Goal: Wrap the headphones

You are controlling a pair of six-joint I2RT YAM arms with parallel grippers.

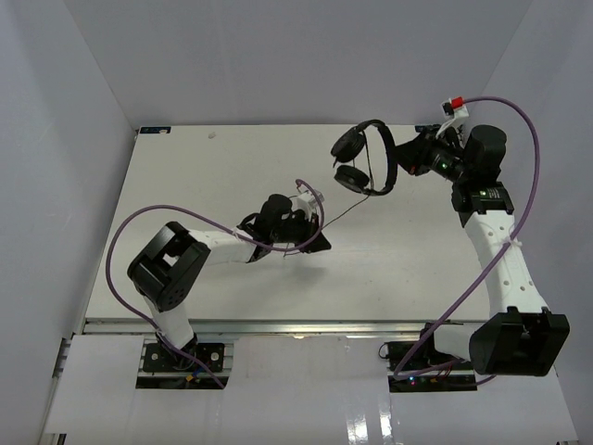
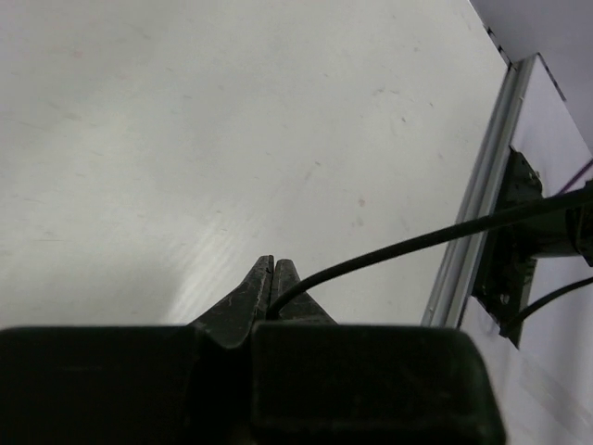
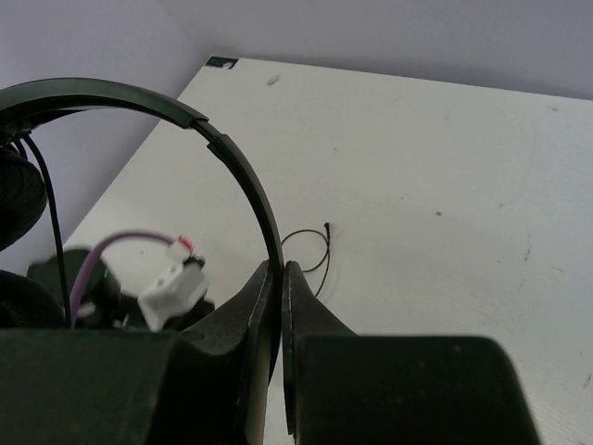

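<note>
The black headphones (image 1: 375, 153) hang above the table's far right. My right gripper (image 1: 400, 165) is shut on their thin headband (image 3: 232, 158), which runs down between its jaws (image 3: 280, 271). Both padded earcups show at the left edge of the right wrist view. The thin black cord (image 1: 343, 215) runs from the earcups down-left to my left gripper (image 1: 320, 241) near the table's middle. In the left wrist view that gripper (image 2: 272, 267) is shut on the cord (image 2: 417, 243). The cord's plug end (image 3: 326, 228) lies curled on the table.
The white table (image 1: 232, 176) is boxed in by grey walls on three sides. An aluminium rail (image 2: 473, 213) edges its near side, with the arm bases (image 1: 181, 357) in front of it. Purple arm cables (image 1: 528, 167) loop beside both arms.
</note>
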